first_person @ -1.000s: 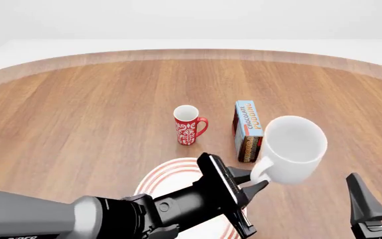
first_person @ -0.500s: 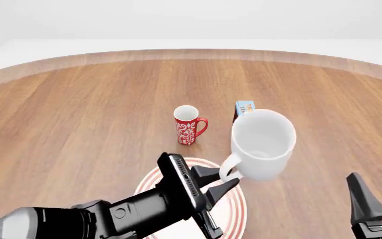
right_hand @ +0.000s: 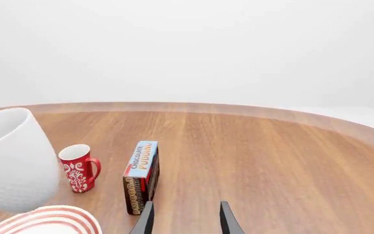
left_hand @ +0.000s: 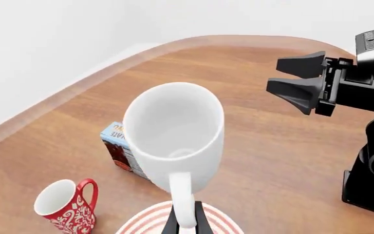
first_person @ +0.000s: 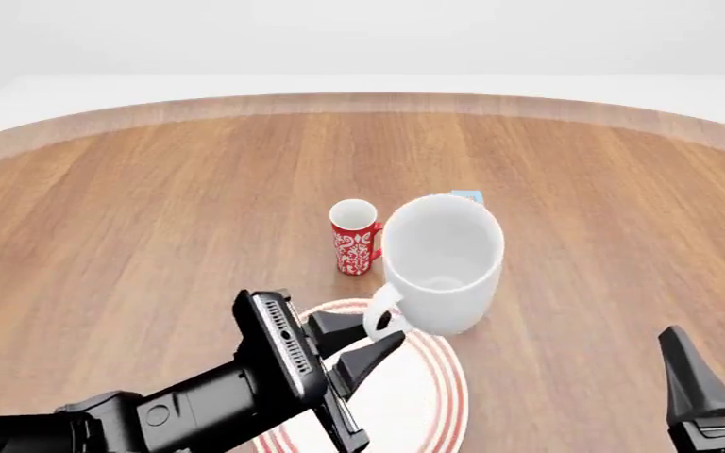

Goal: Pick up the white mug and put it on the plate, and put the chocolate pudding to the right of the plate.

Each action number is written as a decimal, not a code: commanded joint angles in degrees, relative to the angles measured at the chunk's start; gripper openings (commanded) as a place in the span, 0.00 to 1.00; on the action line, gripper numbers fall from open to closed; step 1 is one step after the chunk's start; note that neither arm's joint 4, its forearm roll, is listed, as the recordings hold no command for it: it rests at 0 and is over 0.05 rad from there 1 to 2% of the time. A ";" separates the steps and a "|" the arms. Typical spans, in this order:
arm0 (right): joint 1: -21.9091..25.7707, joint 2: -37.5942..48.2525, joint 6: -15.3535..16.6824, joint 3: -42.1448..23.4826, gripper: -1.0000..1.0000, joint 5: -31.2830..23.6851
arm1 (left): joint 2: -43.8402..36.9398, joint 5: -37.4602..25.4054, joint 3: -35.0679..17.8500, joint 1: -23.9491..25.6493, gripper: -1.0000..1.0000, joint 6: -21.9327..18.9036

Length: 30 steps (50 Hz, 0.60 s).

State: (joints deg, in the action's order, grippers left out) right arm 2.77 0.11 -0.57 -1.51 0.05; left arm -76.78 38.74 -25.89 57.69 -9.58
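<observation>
Nearest in the front view, the left gripper [first_person: 369, 344] reaches in from the lower left, its two fingers pinched on the loop handle of the white mug [first_person: 442, 262]. The mug hangs upright in the air above the plate [first_person: 445, 401], mouth open to the camera, clear of the plate's surface. The left wrist view confirms the pinch: the handle runs down between the dark fingertips [left_hand: 202, 225], with the red-ringed rim of the plate just below.

At the lower right edge, the right gripper [first_person: 721, 368] rests well off to the side, fingers spread and holding nothing; its own wrist view shows the two tips with bare table [right_hand: 271, 161] between them.

Farther back, the lifted mug hides nearly all of the chocolate pudding [first_person: 467, 197] from the front; only a blue corner peeks over the rim. The right wrist view shows the whole box lying on its long edge, lettering legible, between the plate and the red floral mug [first_person: 358, 237], which stands upright just left of it.
</observation>
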 commanded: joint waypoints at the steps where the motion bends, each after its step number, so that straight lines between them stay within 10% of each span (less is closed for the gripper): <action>1: 0.05 0.00 0.00 -0.11 1.00 -0.04 | 3.82 -0.19 2.74 -1.90 0.00 0.30; 30: 0.11 -0.03 0.02 -0.35 1.00 -0.07 | 9.71 0.82 11.48 -7.23 0.00 3.61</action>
State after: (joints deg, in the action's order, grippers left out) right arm 2.84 0.10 -0.55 -1.64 0.05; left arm -69.01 39.32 -17.06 52.03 -6.67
